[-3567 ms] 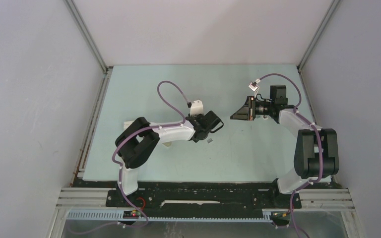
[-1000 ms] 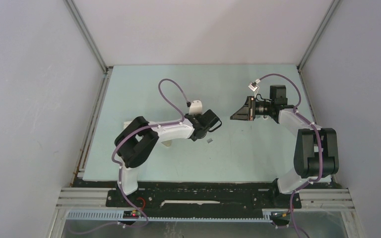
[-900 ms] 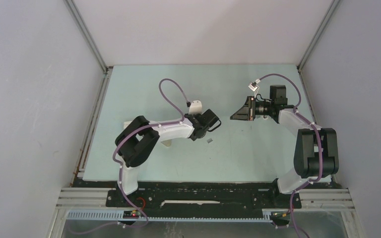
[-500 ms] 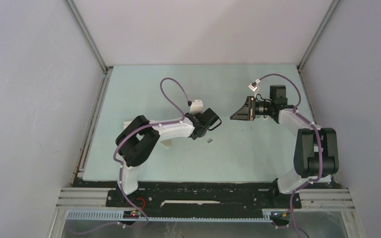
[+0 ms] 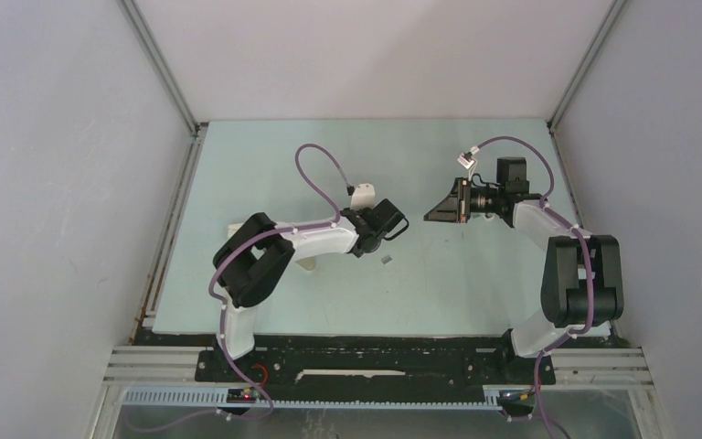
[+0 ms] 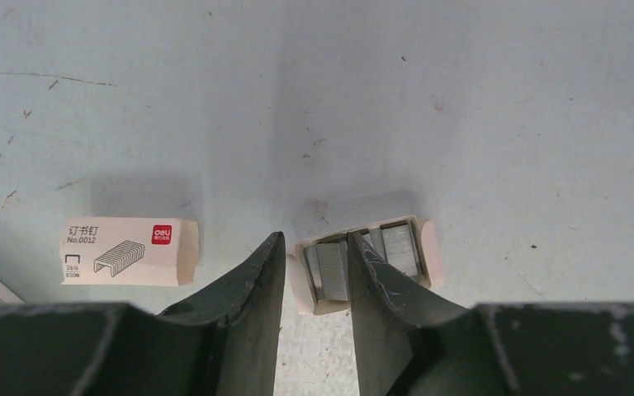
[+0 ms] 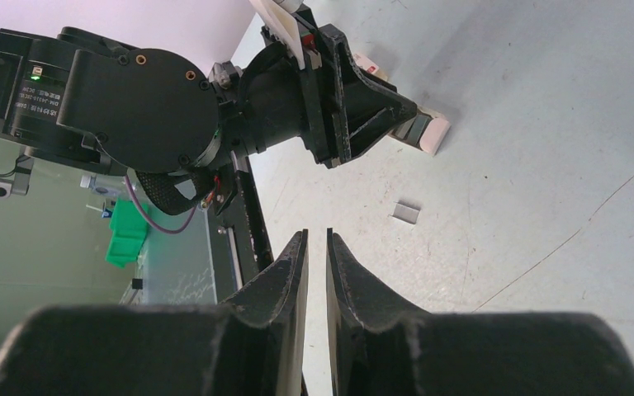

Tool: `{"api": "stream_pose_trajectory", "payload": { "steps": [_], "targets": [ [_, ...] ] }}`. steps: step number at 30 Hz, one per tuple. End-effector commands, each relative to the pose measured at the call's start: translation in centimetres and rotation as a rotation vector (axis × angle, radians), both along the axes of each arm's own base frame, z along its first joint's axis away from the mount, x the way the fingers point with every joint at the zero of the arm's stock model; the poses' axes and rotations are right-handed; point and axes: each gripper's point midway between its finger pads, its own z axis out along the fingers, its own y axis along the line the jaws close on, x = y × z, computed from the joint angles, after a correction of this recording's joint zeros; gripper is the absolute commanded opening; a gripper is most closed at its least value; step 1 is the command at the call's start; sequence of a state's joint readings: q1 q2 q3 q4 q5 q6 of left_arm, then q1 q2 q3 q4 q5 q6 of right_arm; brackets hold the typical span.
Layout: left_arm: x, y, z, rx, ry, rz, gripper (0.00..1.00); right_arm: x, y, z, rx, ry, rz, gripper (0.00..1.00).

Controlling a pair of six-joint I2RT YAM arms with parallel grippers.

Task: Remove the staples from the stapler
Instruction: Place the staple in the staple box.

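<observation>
Left gripper (image 6: 314,241) is hanging low over the pale green table (image 6: 503,124) with its jaws parted and gripping nothing; an open staple box is showing through the gap. Off to the left in its wrist view, a closed staple box (image 6: 128,251) – white, printed with a red logo and a drawing of a staple block – is lying flat, well clear of the fingers. Reaching from the gap on to the right, the open box (image 6: 431,252) is lying with its flaps spread, and silvery staples (image 6: 400,247) are sitting inside it in blocks. The finger on that side (image 6: 376,285) is covering the box's middle; whether it is touching cannot be told.

Further right, a loose staple strip (image 7: 405,213) is lying alone on the table, near the left gripper and between the two arms.

Right gripper (image 7: 314,239) is hovering above the table, pointing toward the left one, its jaws only a narrow slit apart – nothing is sitting between them.
</observation>
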State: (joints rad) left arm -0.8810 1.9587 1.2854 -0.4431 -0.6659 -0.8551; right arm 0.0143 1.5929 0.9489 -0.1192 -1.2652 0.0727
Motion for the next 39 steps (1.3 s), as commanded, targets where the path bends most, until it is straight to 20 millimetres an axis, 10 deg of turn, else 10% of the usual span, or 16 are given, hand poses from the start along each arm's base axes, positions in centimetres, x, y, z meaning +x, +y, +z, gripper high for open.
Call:
{"api": "stream_pose_trajectory", "payload": {
  "steps": [1, 27, 39],
  "targets": [
    [1.2, -1.1, 2.1, -0.051, -0.047, -0.001, 0.39, 0.8, -0.1, 1.1, 0.011, -0.052, 0.007, 0.21],
    [0.5, -0.2, 0.6, -0.014, 0.010, 0.008, 0.33, 0.7, -0.1, 1.4, 0.015, -0.056, 0.008, 0.21],
    [1.7, -0.9, 5.9, -0.059, -0.091, -0.029, 0.46, 0.7, -0.1, 1.4, 0.013, -0.068, 0.011, 0.21]
  ]
}}
